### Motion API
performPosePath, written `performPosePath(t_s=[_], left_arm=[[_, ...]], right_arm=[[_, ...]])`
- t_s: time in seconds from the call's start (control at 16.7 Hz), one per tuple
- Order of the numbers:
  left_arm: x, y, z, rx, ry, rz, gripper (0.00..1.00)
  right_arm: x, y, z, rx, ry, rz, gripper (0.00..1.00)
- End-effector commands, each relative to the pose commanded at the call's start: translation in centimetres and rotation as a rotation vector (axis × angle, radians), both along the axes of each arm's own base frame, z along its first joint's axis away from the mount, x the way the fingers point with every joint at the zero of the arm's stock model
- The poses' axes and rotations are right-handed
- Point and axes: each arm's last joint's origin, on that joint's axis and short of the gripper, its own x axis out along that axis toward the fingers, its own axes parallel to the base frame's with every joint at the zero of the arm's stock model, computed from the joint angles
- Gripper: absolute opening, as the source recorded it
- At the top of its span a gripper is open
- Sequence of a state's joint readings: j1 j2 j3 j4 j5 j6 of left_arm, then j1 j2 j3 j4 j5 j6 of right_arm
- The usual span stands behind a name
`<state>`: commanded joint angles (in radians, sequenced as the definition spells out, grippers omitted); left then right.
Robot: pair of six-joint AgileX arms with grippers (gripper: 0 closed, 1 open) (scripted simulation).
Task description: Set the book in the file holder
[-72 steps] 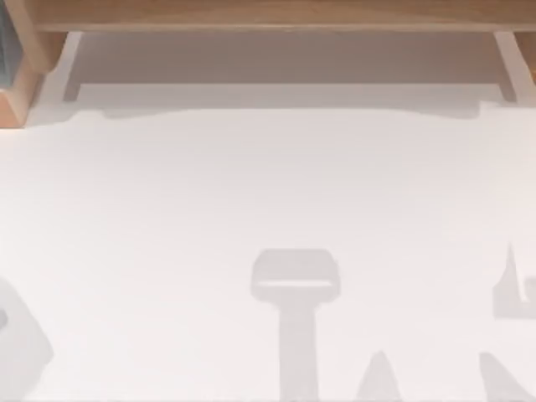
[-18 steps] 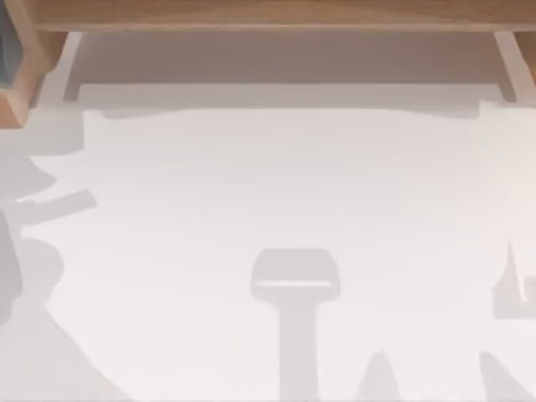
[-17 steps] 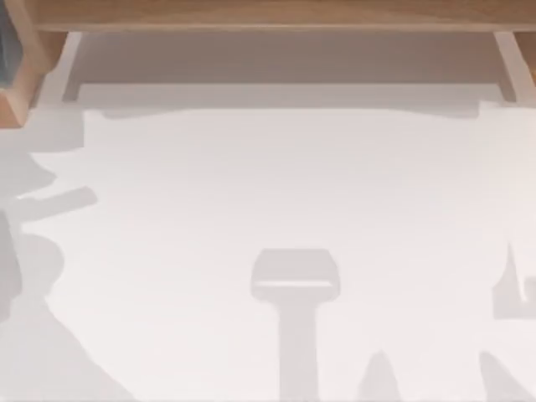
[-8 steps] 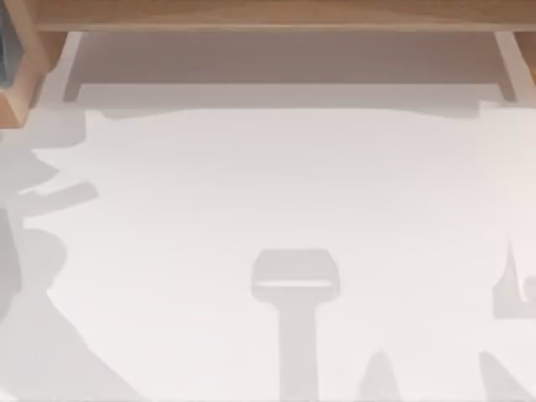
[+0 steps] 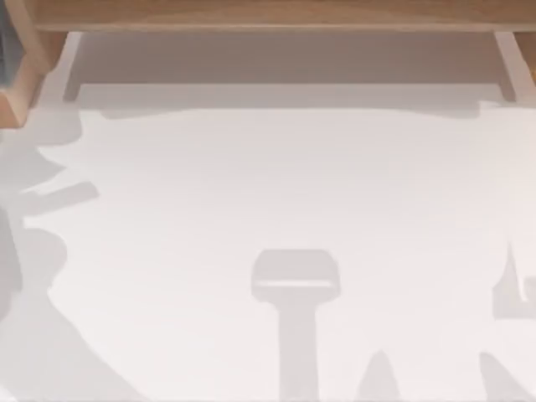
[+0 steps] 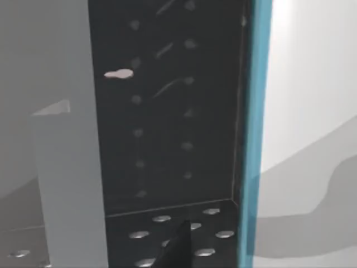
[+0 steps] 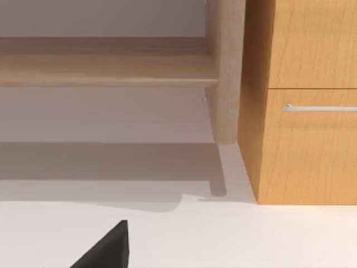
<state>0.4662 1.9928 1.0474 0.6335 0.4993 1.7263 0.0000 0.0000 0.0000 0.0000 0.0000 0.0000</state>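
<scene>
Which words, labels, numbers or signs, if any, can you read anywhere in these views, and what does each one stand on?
None: no readable text on the perforated black file holder, the blue book edge beside it, the white table, the wooden shelf or the drawer cabinet.

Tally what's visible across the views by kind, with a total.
File holder, dark and perforated: 1
Book, teal edge showing beside the holder: 1
Wooden shelf unit along the table's far edge: 1
Wooden cabinet with a metal drawer handle: 1
Total: 4
</scene>
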Motion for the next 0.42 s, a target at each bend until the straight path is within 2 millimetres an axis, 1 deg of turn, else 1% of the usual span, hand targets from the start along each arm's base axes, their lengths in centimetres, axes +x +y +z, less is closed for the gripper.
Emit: performPosePath(t_s=[0.06, 0.12, 0.42], left_arm=[[0.00, 0.00, 0.00, 0.000, 0.000, 0.000, 0.98], [0.00, 0.00, 0.00, 0.000, 0.000, 0.000, 1.00], [0.00, 0.00, 0.00, 0.000, 0.000, 0.000, 1.00]], right_arm=[[0.00, 0.00, 0.00, 0.000, 0.000, 0.000, 1.00], [0.00, 0.00, 0.00, 0.000, 0.000, 0.000, 1.00], [0.00, 0.00, 0.00, 0.000, 0.000, 0.000, 1.00]])
